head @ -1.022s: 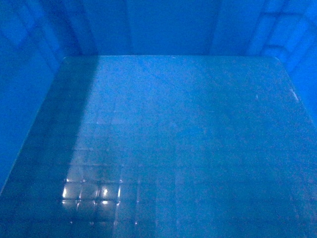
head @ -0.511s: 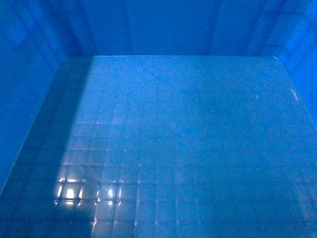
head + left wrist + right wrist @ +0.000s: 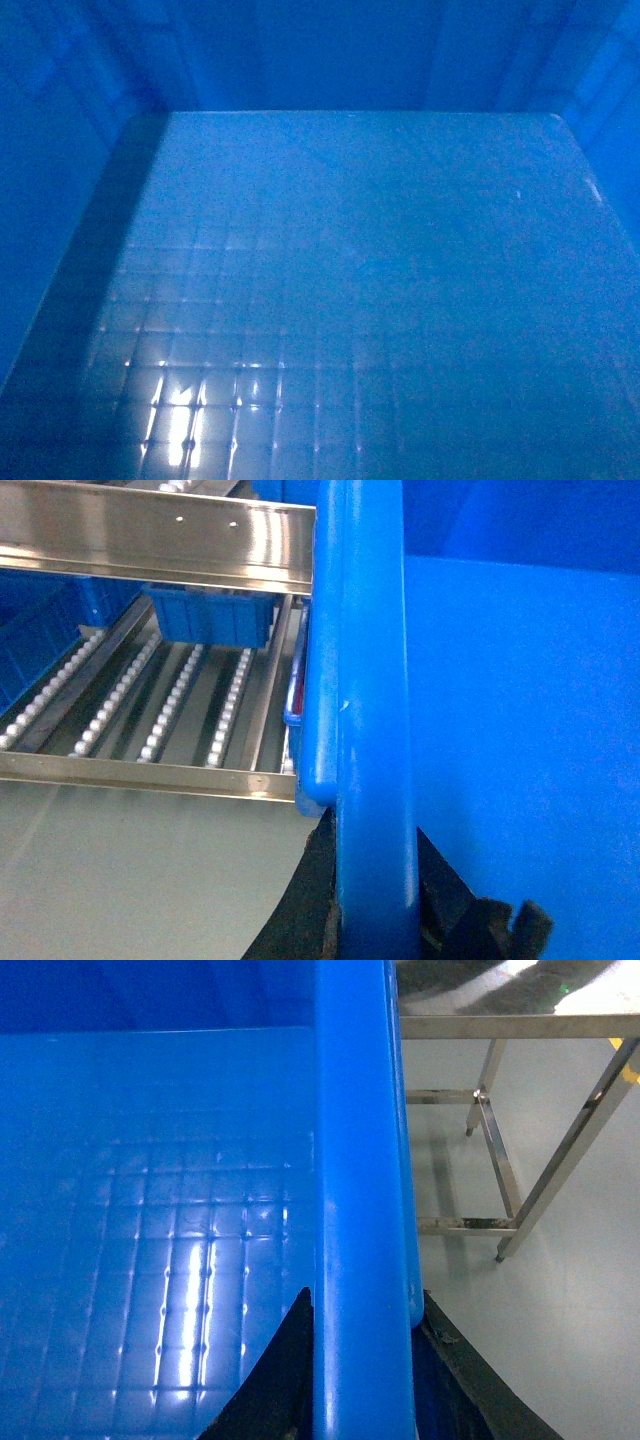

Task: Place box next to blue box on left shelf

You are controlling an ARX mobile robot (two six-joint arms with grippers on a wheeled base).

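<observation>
Left wrist view: the left shelf (image 3: pixel 150 710), a low rack of white rollers between metal rails, is seen beyond the left rim of the blue crate (image 3: pixel 370 730). A smaller blue box (image 3: pixel 210 617) is seated at the far end of the rollers, well apart from the crate. The left gripper (image 3: pixel 372 920) is closed on the crate's left rim, one dark finger on each side of the wall. The crate's rim is shown running past the near rail of the rack up to the far rail, not yet over the rollers.

Head view: the frame is filled by the crate's glossy grid-embossed floor (image 3: pixel 340 300) and inner walls; neither gripper nor shelf is visible. Compared with the frames of one second and half a second earlier, the bright reflections on the floor have slid toward the lower edge and the shadow along the left wall has narrowed. From this a continued movement or tilt of the carried crate is inferred, probably the approach to the rack.

Right wrist view: the right gripper (image 3: pixel 365 1370) is clamped on the crate's right rim (image 3: pixel 360 1140) in the same manner. A steel frame (image 3: pixel 510 1150) on a pale floor is seen beyond. The placement beside the blue box is judged still outstanding.
</observation>
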